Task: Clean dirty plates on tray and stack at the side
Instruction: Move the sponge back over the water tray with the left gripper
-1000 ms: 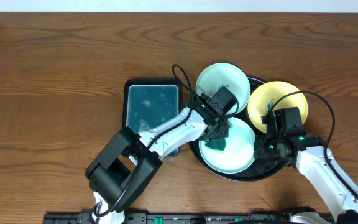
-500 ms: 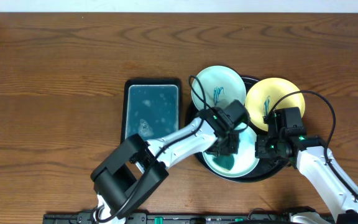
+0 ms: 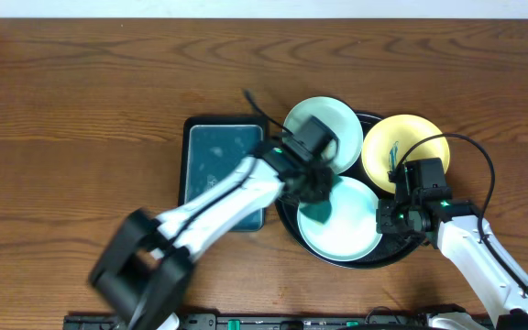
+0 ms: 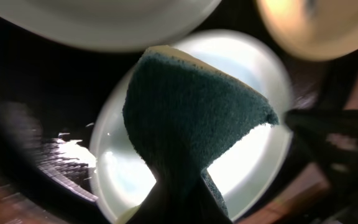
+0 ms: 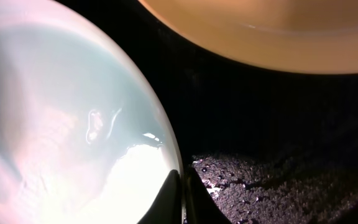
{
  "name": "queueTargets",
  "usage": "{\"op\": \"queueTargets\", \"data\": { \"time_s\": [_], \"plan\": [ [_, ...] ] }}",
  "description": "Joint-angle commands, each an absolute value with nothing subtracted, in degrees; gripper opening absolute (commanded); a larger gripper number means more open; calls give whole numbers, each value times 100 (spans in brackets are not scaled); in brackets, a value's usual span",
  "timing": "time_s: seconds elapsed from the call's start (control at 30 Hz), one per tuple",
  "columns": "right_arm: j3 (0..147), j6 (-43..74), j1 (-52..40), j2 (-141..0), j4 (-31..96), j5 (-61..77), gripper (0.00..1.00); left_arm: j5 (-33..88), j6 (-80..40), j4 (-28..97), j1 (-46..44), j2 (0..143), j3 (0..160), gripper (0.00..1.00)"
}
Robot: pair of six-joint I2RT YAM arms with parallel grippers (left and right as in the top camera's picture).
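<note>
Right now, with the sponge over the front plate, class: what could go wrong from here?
1. The right gripper pinches only the front mint plate by its rim; a hard stroke of the sponge by the left gripper might tip it or pull it free.
2. The black tray looks wet, so the plate may slide.
3. The yellow plate and far mint plate sit close; a wide stroke could knock them.

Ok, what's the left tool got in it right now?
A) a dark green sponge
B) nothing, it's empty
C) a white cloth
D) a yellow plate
A: the left wrist view shows a dark green sponge pinched in the left tool, held over the near mint plate.
</note>
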State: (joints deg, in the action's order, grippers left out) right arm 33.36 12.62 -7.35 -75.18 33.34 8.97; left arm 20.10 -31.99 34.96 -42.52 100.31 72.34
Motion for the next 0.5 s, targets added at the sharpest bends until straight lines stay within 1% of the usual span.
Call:
{"op": "queueTargets", "data": {
  "time_s": [0.0,0.1,0.17,0.27,0.33,0.47],
  "plan": [
    [3304,1284,-760,-7531,3343,954,8,1518,-2967,3747,-4047,9500,7225,7],
    [3304,1282,-760,-7531,3343,956,12,965,-2757,4160,-3852,9255,7225,8],
    [3304,1282,-760,-7531,3341,956,17,639,-2740,4431,-3708,9181,7225,8],
    [3304,1282,-760,-7531,3339,956,21,259,-2740,4794,-3437,9172,7223,8],
    [3304,1282,-760,-7531,3341,976,23,36,-2740,4950,-3258,9174,7223,8],
    [3297,1282,-760,-7542,3341,978,31,-252,-2742,5030,-2897,9174,7199,8]
  ]
}}
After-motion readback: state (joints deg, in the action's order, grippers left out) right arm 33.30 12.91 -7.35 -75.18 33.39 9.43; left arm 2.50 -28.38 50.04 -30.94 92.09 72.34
